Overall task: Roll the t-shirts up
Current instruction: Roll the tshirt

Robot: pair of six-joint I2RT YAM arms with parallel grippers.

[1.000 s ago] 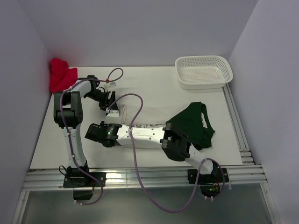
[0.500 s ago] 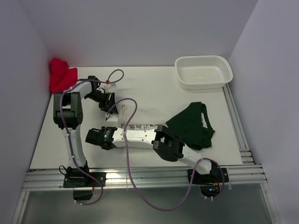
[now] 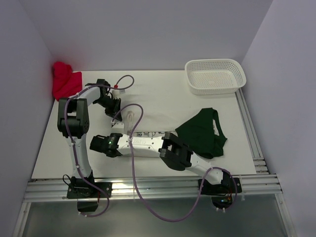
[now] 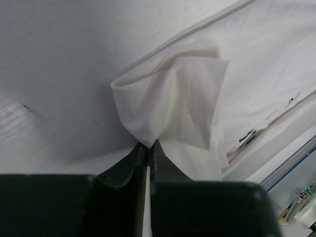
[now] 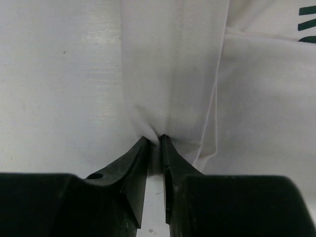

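The white t-shirt (image 3: pixel 150 126) with dark lettering lies flat mid-table, partly under my right arm. My left gripper (image 3: pixel 116 113) is at its far-left corner; in the left wrist view this gripper (image 4: pixel 148 144) is shut on a bunched fold of the white t-shirt (image 4: pixel 187 98). My right gripper (image 3: pixel 105 144) reaches across to the shirt's near-left edge. In the right wrist view it (image 5: pixel 155 138) is pinched shut on the edge of the white t-shirt (image 5: pixel 173 74). The dark green t-shirt (image 3: pixel 202 132) lies crumpled to the right, untouched.
A red cloth bundle (image 3: pixel 64 81) sits in the far-left corner. A white slatted basket (image 3: pixel 216 75) stands at the far right. Purple cables loop over the table near both arms. Metal rails run along the near and right table edges.
Both grippers have closed onto the white t-shirt's left side. The right arm has reached down to the shirt; the left gripper has barely shifted.
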